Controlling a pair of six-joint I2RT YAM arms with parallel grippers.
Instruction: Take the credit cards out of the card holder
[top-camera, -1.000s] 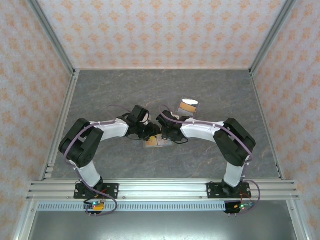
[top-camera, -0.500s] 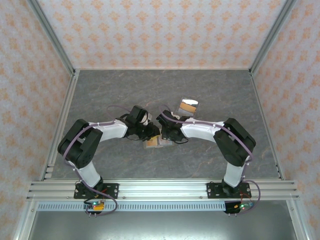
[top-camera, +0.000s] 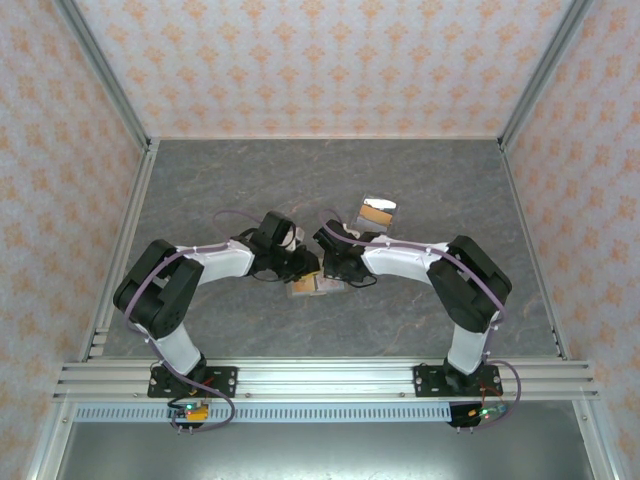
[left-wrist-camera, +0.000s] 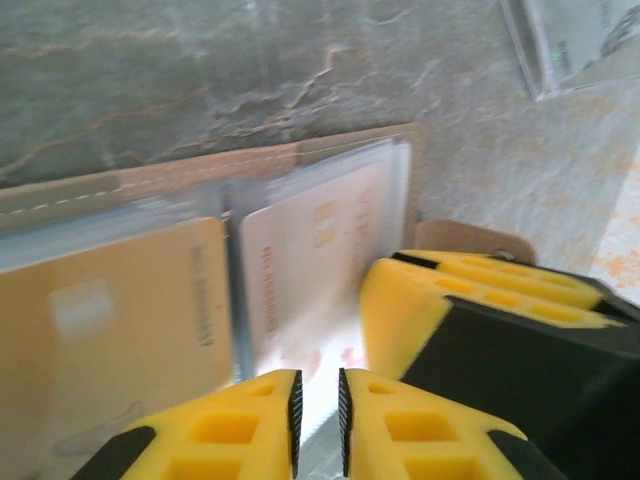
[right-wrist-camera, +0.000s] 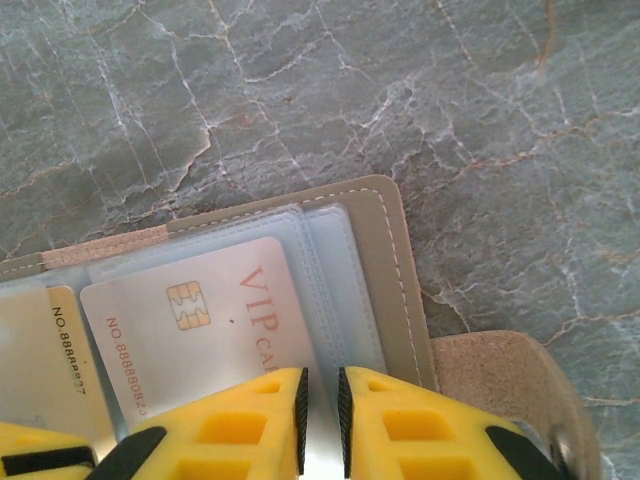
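Right fingers (right-wrist-camera: 235, 425) on card holder (right-wrist-camera: 368, 262) edge

- Top external: fixed, high above and behind the card holder (top-camera: 315, 285), tilted down. It is far off, so the holder looks tiny.
- Left wrist: just above the holder (left-wrist-camera: 200, 178), steep downward look, blurred.
- Right wrist: equally close, looking down at the holder's tab end (right-wrist-camera: 500, 390).
- Overlap: both wrist views share the pink card (left-wrist-camera: 310, 270) pocket.

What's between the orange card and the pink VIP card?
A narrow seam of clear pocket on the card holder separates the orange card from the pink VIP card; both wrist views show it.
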